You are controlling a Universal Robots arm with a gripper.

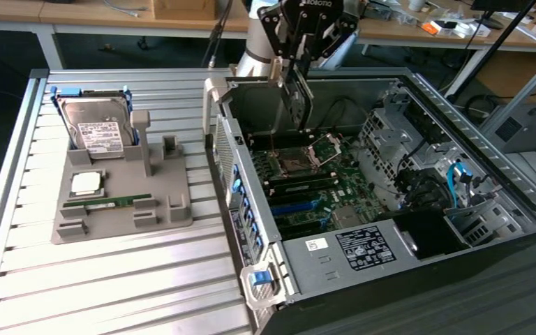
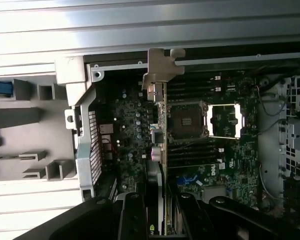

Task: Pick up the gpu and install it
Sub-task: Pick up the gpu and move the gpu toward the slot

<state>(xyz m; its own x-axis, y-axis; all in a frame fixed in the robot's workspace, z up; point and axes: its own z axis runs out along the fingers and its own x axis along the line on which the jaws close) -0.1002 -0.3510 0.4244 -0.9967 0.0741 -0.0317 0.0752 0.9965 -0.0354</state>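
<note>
- The gripper (image 1: 292, 66) hangs from the arm over the open case (image 1: 249, 209), at the far side of the surface (image 1: 109, 279) in the exterior view.
- Its fingers are pinched on the gpu (image 1: 294, 105), holding it by its top edge; the dark card hangs upright, thin side towards the camera.
- The gpu is still held above the case opening, near the wall on the exterior view's left, and ends over the motherboard (image 1: 338, 181) just by the CPU socket (image 1: 296, 162). Its lower edge does not touch the board.
- In the wrist view the gpu (image 2: 162, 125) shows edge-on as a narrow strip running away from the gripper (image 2: 162, 220), with a black finger (image 2: 132, 217) on either side of it.
- The silvery bracket (image 2: 160, 62) sits at the card's far end, close to the case's edge; the socket (image 2: 186, 120) lies just beside the strip.
- On the exterior view's left, well apart from the case, a grey tray (image 1: 123, 223) rests on the surface — a hard drive (image 1: 95, 129) leans at its far end, with a CPU chip (image 1: 86, 183) and a green memory stick (image 1: 109, 201) lying nearer the camera.
</note>
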